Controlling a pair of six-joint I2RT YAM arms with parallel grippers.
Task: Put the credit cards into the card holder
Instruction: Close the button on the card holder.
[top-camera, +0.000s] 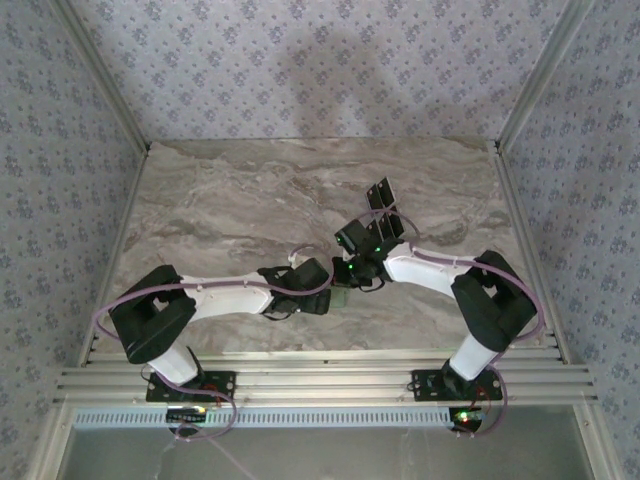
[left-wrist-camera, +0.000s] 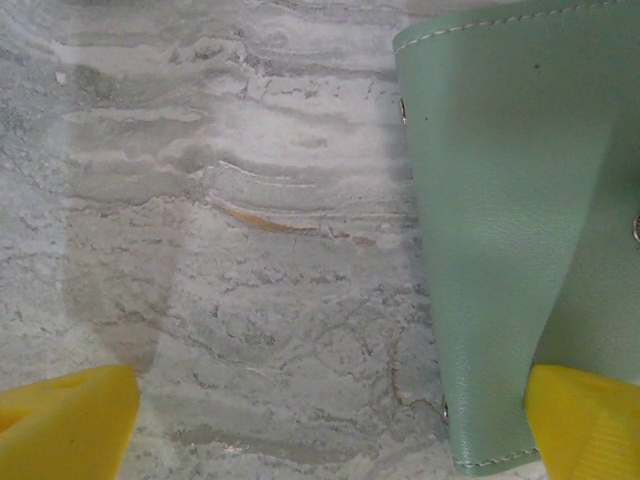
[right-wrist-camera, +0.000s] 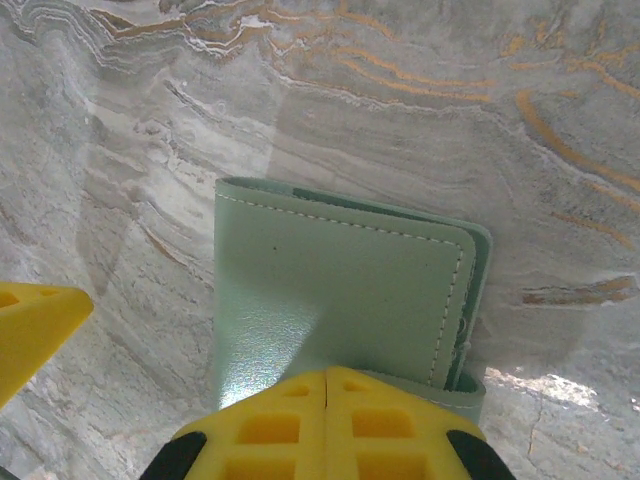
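Note:
The card holder (right-wrist-camera: 340, 290) is a pale green wallet lying on the marble table, also seen as a small green patch between the two grippers (top-camera: 342, 298). My right gripper (right-wrist-camera: 328, 400) is shut, its yellow tips together and resting on the wallet's near edge. My left gripper (left-wrist-camera: 330, 430) is open wide over the wallet's edge. Its right fingertip (left-wrist-camera: 585, 420) touches the wallet's (left-wrist-camera: 510, 230) lower edge. The black credit cards (top-camera: 381, 192) lie fanned just beyond the grippers, with more of them (top-camera: 397, 226) beside the right wrist. Another yellow fingertip (right-wrist-camera: 30, 325) sits left of the wallet, apart from it.
The marble table (top-camera: 230, 200) is walled on three sides by patterned panels (top-camera: 320, 60). A metal rail (top-camera: 320, 375) runs along the near edge by both arm bases. Both arms meet near the table's middle, very close together.

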